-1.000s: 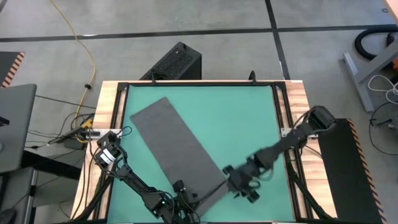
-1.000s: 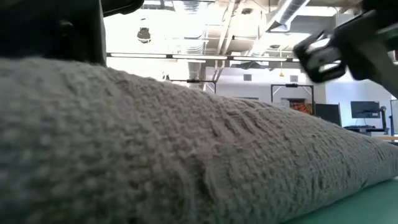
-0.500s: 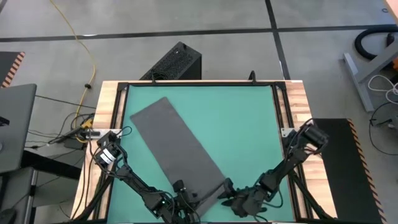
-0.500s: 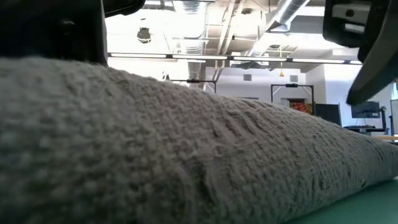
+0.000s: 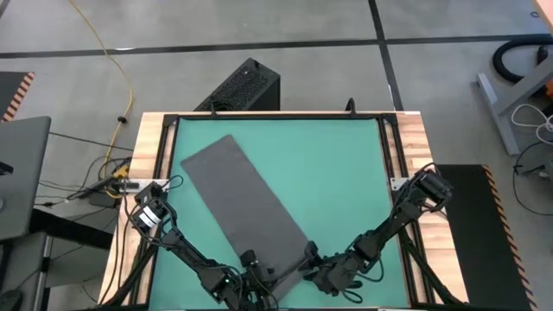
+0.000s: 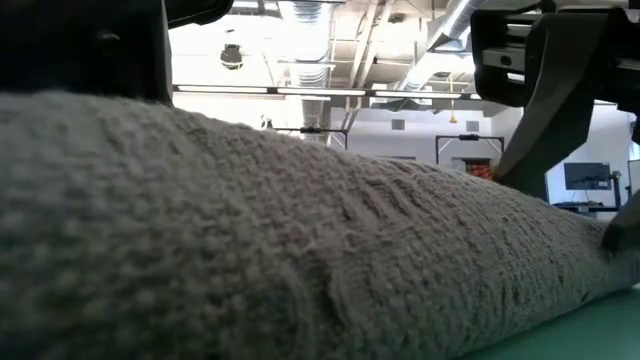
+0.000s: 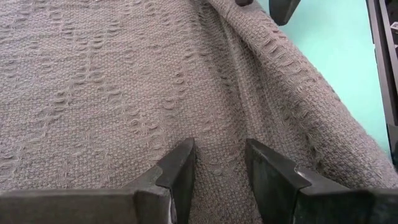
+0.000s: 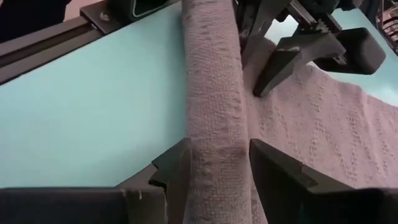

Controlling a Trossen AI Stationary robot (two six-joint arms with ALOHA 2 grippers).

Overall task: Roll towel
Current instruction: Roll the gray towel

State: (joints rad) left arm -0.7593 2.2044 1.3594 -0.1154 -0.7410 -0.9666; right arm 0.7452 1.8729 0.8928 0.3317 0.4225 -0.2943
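At the near edge of the table, both arms worked at the end of the towel (image 5: 251, 206) closest to the robot. That end had been turned over into a short roll (image 8: 212, 93), which lay across the green mat (image 5: 346, 173) just inside the near rail.

The left gripper (image 7: 219, 163) sat low over the cloth at the near end, its two dark fingers (image 7: 180, 171) pressed down onto the weave a narrow gap apart, with the towel flat between them. In the overhead view this gripper (image 5: 251, 275) lay at the towel's near left corner.

The right gripper (image 8: 217, 165) stood at the near right corner, its fingers (image 8: 283, 174) set on either side of the roll, straddling it, the jaws fairly wide and close against the rolled cloth on both sides. Seen from above, this gripper (image 5: 324, 275) rested against the towel's right edge, its arm reaching in from the right side of the table.

From table height, the rolled towel (image 6: 260, 250) filled about the lower half of the view, with the right arm's dark body (image 6: 545, 70) above its right end.

Farther off, the rest of the towel lay flat and unrolled, running diagonally toward the far left corner of the mat. Beyond the table stood a black box (image 5: 242, 86) on the floor, and a yellow cable (image 5: 117, 60) trailed away to the left.
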